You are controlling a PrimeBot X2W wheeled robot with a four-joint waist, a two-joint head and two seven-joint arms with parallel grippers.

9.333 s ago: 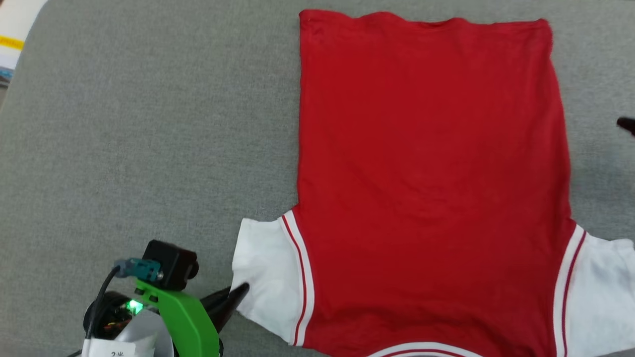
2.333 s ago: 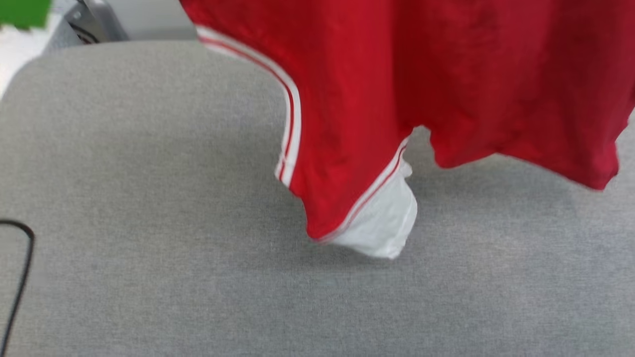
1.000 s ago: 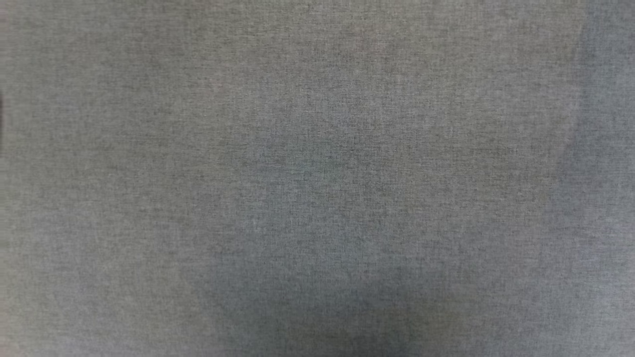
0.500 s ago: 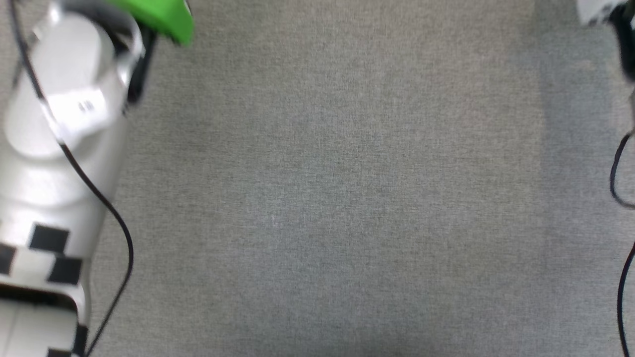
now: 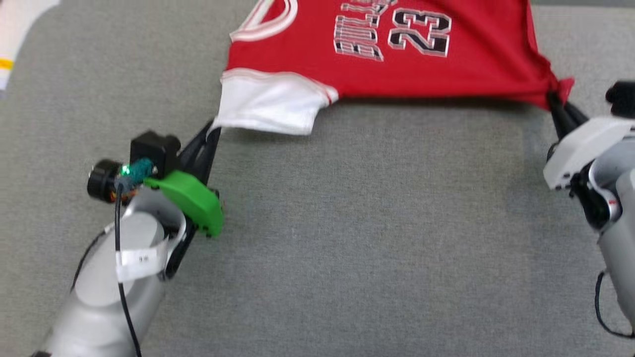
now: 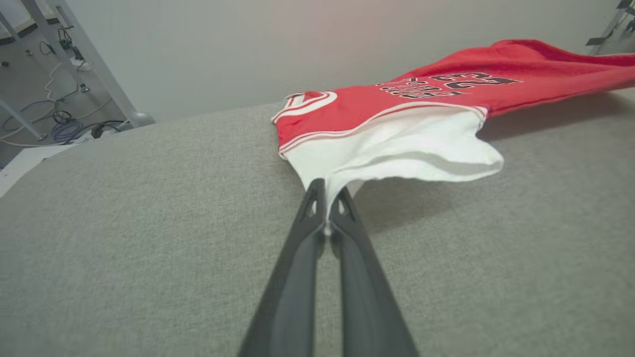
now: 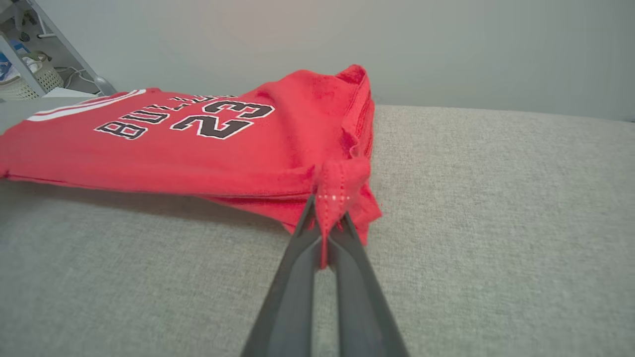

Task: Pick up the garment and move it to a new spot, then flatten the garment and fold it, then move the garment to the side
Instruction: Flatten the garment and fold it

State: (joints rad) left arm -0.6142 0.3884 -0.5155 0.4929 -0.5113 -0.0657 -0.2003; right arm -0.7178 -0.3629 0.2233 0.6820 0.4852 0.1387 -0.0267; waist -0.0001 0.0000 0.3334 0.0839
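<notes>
Across the far part of the grey surface (image 5: 347,238), the garment (image 5: 421,74) stretches with its long axis left to right; left gripper (image 5: 215,130) clamps its white sleeve (image 5: 268,104), right gripper (image 5: 554,98) its red hem corner.

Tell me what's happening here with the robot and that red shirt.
The robot is holding a red jersey T-shirt with white short sleeves and a black 23 on the chest, print side up, over a grey fabric surface. The left gripper has its fingers shut on a white sleeve; the right gripper pinches a bunched red hem corner. The near edge is pulled taut between them and raised off the surface, so the shirt is not yet laid flat.
</notes>
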